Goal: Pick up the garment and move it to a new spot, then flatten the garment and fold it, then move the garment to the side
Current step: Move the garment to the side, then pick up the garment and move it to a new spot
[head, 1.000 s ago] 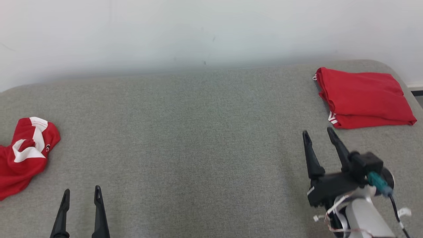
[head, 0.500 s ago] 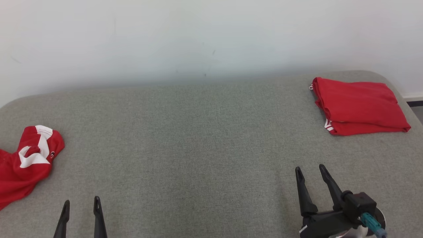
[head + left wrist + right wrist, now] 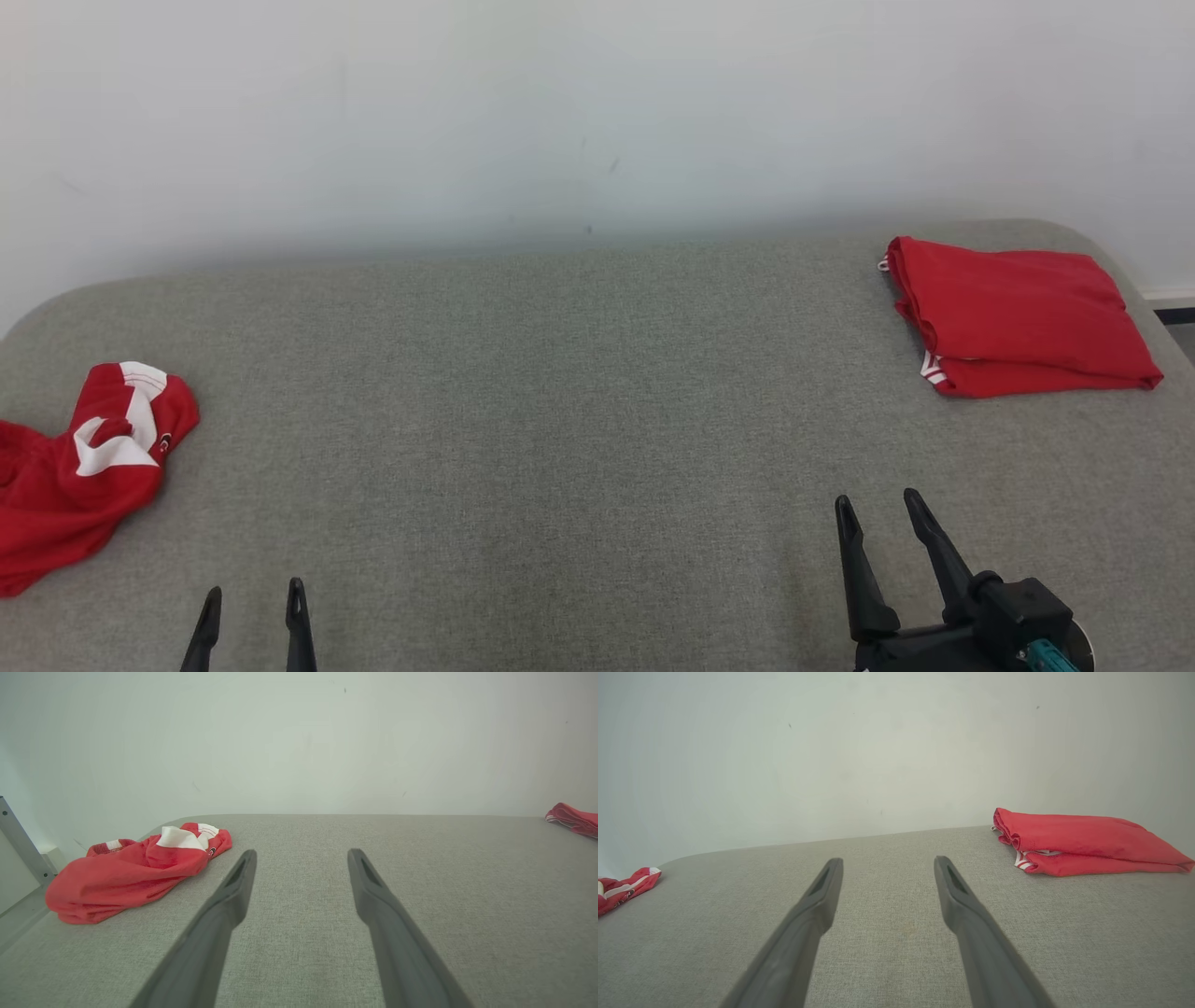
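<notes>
A folded red garment (image 3: 1018,313) lies flat at the far right of the grey fabric surface (image 3: 579,420); it also appears in the right wrist view (image 3: 1083,844) and, small, in the left wrist view (image 3: 572,819). A crumpled red garment with white patches (image 3: 84,476) lies at the left edge (image 3: 131,877) (image 3: 623,889). My right gripper (image 3: 878,498) stands open near the front edge, well short of the folded garment, with nothing between its fingers (image 3: 888,859). Low at the front left, my left gripper (image 3: 254,590) is open and empty (image 3: 302,851), to the right of the crumpled garment.
A pale wall (image 3: 597,112) runs right behind the surface. The surface's far corners are rounded, and its right edge drops off by the folded garment. A grey metal bar (image 3: 18,840) stands off the left side.
My right gripper has drawn back from the folded garment toward the front edge, still open. The head camera has tilted, so everything sits lower in the picture.
</notes>
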Available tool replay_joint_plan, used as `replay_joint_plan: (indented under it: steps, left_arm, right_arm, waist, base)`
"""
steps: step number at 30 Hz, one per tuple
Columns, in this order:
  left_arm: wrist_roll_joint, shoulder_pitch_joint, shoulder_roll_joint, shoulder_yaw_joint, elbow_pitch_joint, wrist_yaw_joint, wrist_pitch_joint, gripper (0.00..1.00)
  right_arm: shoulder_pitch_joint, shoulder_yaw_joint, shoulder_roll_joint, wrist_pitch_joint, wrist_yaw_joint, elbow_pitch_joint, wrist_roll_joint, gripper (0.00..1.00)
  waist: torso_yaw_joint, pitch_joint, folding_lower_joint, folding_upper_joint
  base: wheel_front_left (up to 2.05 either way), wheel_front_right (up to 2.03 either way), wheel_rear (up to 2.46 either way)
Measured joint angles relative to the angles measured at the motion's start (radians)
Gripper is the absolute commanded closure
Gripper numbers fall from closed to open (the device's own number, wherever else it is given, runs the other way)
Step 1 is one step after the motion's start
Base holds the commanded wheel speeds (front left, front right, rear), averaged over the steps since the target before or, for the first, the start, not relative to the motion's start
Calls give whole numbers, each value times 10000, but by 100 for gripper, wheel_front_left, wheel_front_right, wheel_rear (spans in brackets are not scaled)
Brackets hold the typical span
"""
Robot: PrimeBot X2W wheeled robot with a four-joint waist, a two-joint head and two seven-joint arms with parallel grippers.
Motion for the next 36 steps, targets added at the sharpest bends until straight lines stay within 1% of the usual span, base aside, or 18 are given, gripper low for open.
replay_joint_plan:
  steps: [14,20,26,28,29,31,32,36]
  left_arm:
    - [173,-35,10,-19,316,-38,0,0]
    - [199,-46,12,17,362,17,0,0]
    - [201,-63,40,29,454,42,2,0]
    - [199,-56,65,61,487,44,0,0]
    - [188,-54,107,111,546,48,0,0]
    - [182,-58,153,142,606,52,0,0]
    - [182,-58,153,142,606,52,0,0]
    - [165,-97,192,186,698,79,0,0]
  right_arm:
    - [214,-263,104,0,0,48,-104,0]
    - [337,-244,136,0,0,109,-98,0]
    - [489,-286,161,0,0,155,-59,0]
    - [519,-284,165,0,0,178,-19,0]
    - [530,-267,167,0,0,201,-12,0]
    - [530,-272,169,2,0,232,-8,0]
    - [530,-272,169,2,0,232,-8,0]
    - [511,-245,174,-2,0,267,65,0]
  waist:
    - [79,-69,0,0]
    - [371,-77,0,0]
    - [997,-82,0,0]
    - [1271,-83,0,0]
    - [1563,-81,0,0]
    - [1872,-77,0,0]
    - [1872,-77,0,0]
    - [2525,-64,0,0]
  base:
    - [0,0,0]
    - [0,0,0]
    - [0,0,0]
    - [0,0,0]
    - [0,0,0]
    - [0,0,0]
    - [0,0,0]
    - [0,0,0]
